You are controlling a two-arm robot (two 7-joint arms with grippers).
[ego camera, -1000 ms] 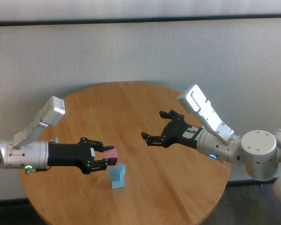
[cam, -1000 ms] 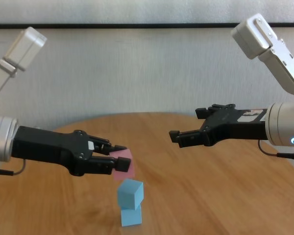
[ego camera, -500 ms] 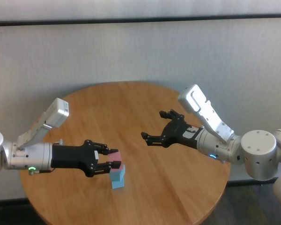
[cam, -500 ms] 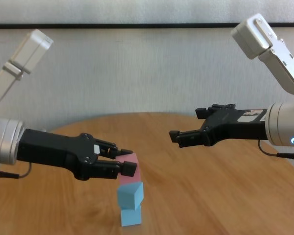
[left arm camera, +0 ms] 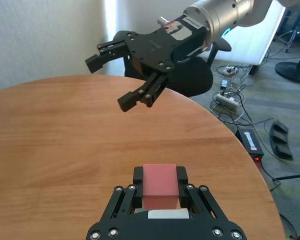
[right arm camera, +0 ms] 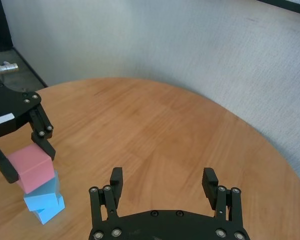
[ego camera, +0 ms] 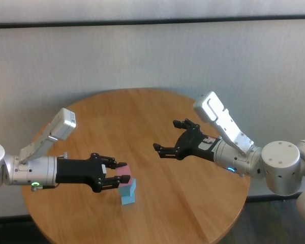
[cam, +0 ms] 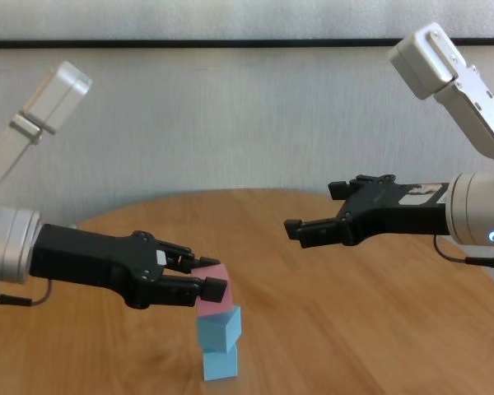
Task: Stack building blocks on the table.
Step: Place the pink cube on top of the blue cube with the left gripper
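Two light blue blocks stand stacked on the table [ego camera: 142,117], the upper block [cam: 220,327] turned a little on the lower block [cam: 221,364]. My left gripper [cam: 212,276] is shut on the pink block [cam: 222,295] and holds it on top of the upper blue block, touching or nearly so. The left wrist view shows the pink block [left arm camera: 160,186] between the fingers [left arm camera: 138,176]. The right wrist view shows the pink block [right arm camera: 32,165] over the blue stack [right arm camera: 42,197]. My right gripper [ego camera: 166,135] is open and empty, hovering over the table's middle, apart from the stack.
The round wooden table [cam: 354,329] has bare wood all around the stack. A white wall stands behind it. The left wrist view shows a chair [left arm camera: 190,80], cables and a power strip [left arm camera: 227,97] on the floor beyond the table's edge.
My left gripper moved right and down with the pink block, from just above and slightly left of the blue stack to on top of it. The right arm has not moved.
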